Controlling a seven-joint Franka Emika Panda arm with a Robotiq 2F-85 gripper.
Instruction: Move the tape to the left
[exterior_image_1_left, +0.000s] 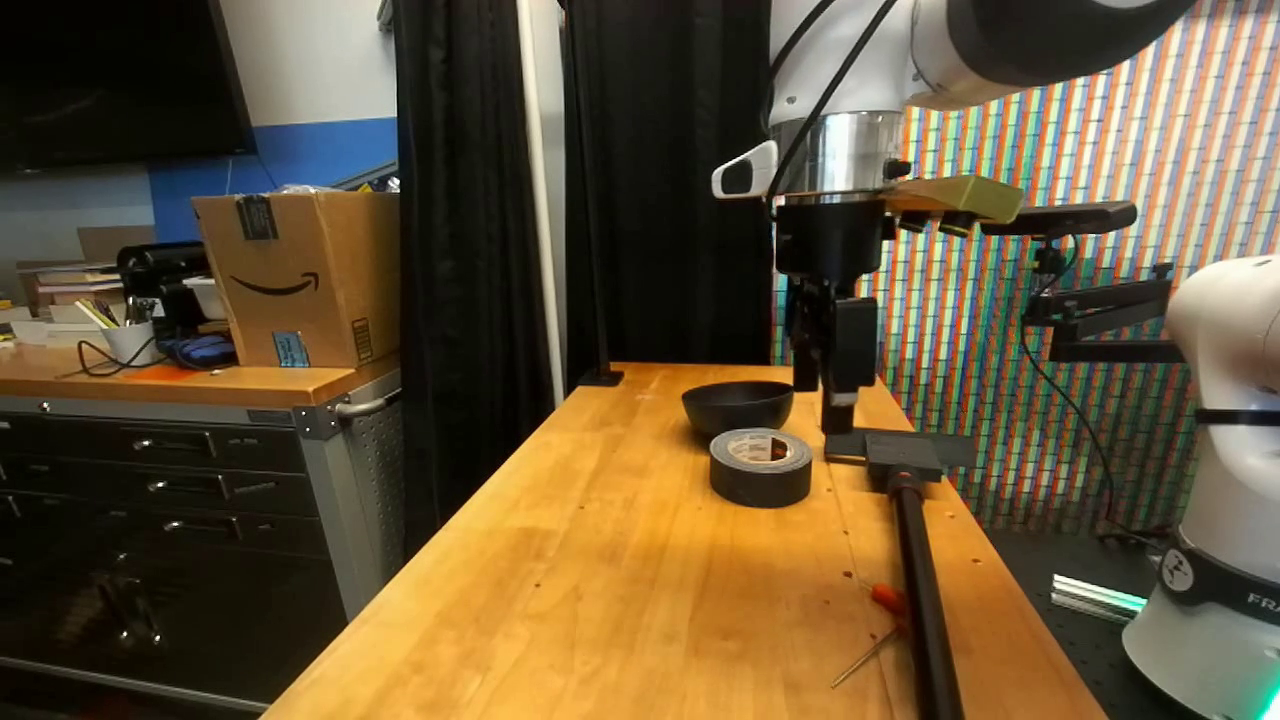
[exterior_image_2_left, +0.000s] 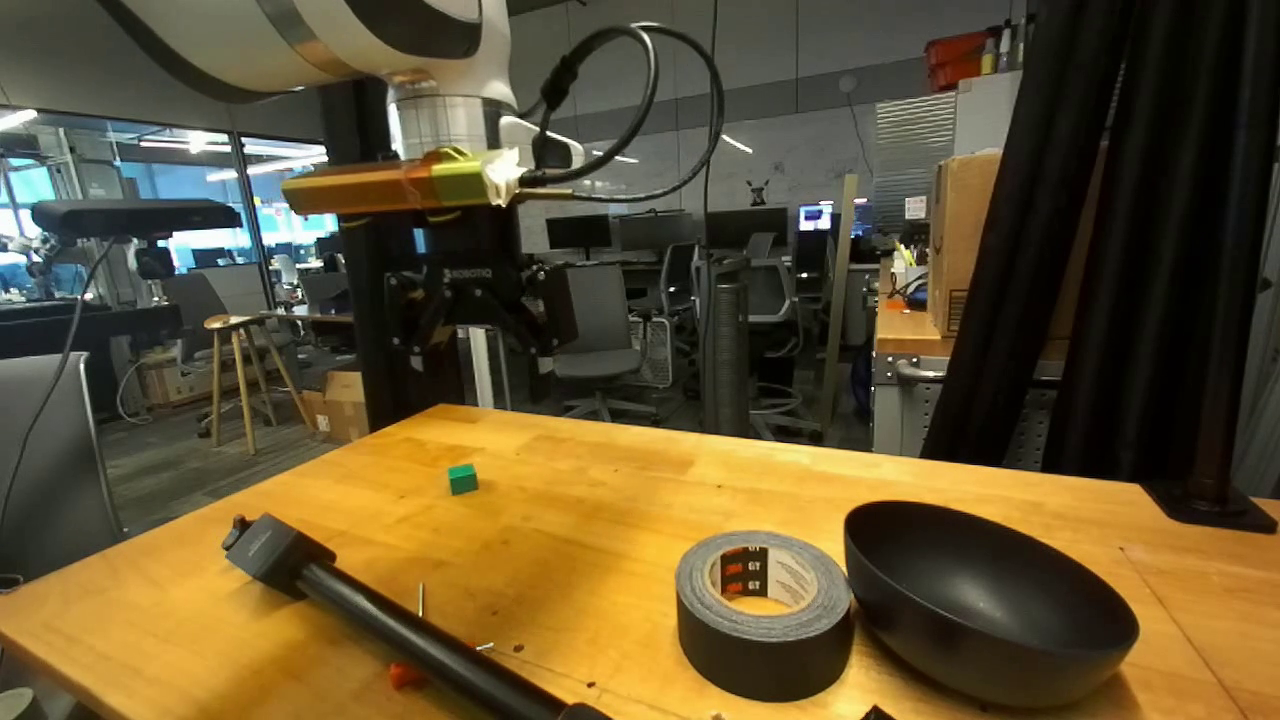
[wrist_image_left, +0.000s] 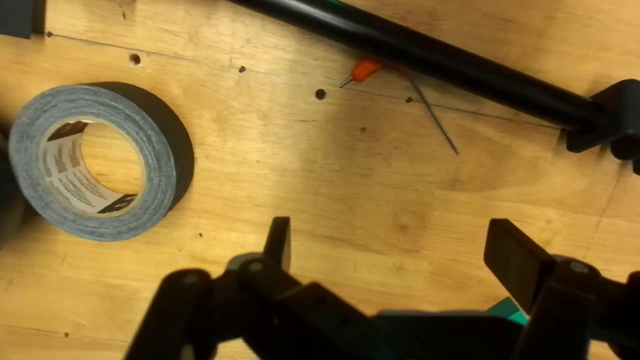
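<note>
Holds gripper (wrist_image_left: 392, 240) spread wide at the bottom of the wrist view, with nothing between its 2 fingers. In an exterior view, has tape (exterior_image_2_left: 765, 632) flat on the table (exterior_image_2_left: 620, 490), lower right of centre, just beside the bowl (exterior_image_2_left: 985, 610); cannot tell whether touching it. There, also has a block (exterior_image_2_left: 462, 480) left of centre and a pole (exterior_image_2_left: 430, 645) at lower left. In the wrist view, has tape at left, well apart from the gripper.
</note>
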